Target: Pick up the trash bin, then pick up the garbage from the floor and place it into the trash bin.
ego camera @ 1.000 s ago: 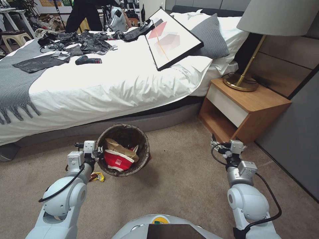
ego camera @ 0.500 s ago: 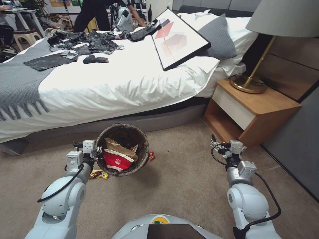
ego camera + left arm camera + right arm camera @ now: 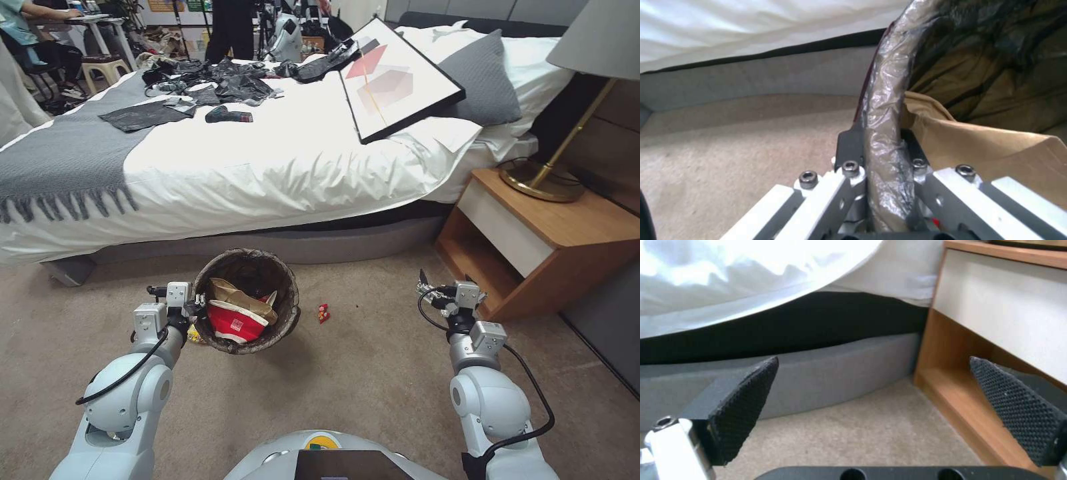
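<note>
The trash bin, lined with a dark bag, hangs just above the carpet in front of the bed. My left gripper is shut on its near-left rim. The left wrist view shows that gripper clamped across the bag-covered rim. Inside the bin lie a red-and-white paper cup and tan paper, which also shows beside the rim. Of the garbage on the floor, a small red wrapper lies right of the bin. A yellow wrapper peeks out under its left side. My right gripper hovers open near the nightstand, with nothing between its pads.
A white-sheeted bed with a grey base runs across ahead, carrying crumpled black plastic and a framed picture. A wooden nightstand with a brass lamp stands at the right. Open carpet lies in front.
The whole picture has shifted right, so the camera has moved. The red wrapper now shows free of the bin, and the yellow one is mostly hidden. Both grippers hold as before.
</note>
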You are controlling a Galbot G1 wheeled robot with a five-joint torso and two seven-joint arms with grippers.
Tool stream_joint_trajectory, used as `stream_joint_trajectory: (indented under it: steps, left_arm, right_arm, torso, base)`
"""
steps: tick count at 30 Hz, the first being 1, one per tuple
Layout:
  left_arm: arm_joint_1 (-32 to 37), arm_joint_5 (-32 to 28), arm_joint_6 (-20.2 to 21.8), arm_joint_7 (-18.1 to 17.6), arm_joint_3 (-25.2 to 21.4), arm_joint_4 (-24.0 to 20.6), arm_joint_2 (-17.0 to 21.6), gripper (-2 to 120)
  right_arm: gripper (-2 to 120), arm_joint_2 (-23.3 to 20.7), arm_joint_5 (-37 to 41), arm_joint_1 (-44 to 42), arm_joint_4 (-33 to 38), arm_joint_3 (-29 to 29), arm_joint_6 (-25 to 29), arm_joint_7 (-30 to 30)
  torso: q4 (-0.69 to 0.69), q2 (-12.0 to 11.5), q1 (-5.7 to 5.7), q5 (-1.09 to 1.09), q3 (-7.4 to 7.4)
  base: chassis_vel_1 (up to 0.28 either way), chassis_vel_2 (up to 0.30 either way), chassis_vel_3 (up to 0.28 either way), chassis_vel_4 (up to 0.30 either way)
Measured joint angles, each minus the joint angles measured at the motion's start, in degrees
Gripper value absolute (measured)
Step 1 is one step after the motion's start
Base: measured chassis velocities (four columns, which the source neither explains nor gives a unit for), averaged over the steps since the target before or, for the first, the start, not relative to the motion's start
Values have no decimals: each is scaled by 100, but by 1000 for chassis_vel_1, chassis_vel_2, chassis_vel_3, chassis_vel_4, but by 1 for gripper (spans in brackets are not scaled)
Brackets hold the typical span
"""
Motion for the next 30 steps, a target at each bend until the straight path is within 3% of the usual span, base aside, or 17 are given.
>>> stream_joint_trajectory:
  steps: [30]
  left_arm:
    - [-10,-14,0,7,0,88,54,3]
  right_arm:
    - [100,-107,14,-214,134,-216,-222,276]
  torso:
    - [-1,0,0,0,0]
  base:
    - [35,35,38,37]
